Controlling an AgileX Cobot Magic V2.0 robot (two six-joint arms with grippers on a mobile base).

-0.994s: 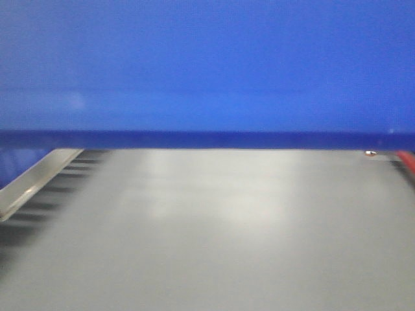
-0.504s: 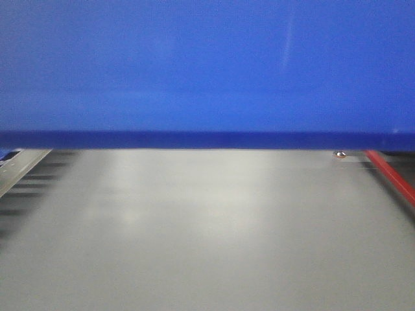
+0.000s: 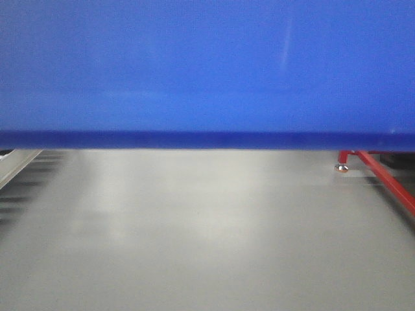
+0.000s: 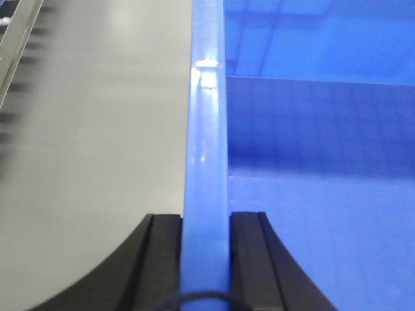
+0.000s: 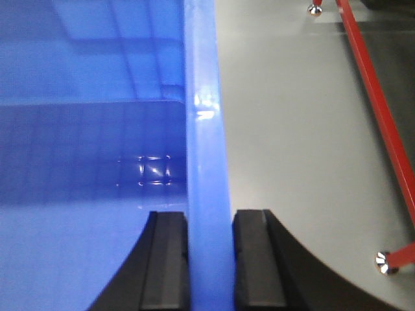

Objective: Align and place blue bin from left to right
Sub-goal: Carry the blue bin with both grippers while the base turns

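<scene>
Beyond the blue bin [image 3: 207, 65]: smooth grey floor [image 3: 194, 233], red frame [image 3: 389, 183] at right.

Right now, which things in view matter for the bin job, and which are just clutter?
Job:
bin
left gripper, clamped on its rim
right gripper, clamped on its rim

Just there:
red frame
chrome foot
metal rail
grey surface

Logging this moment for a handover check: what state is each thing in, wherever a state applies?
blue bin: open-topped, empty where its inside shows, clamped at two opposite walls.
left pincer: shut on the bin's left wall rim.
right pincer: shut on the bin's right wall rim.
red frame: standing on the grey floor, apart from the bin.
</scene>
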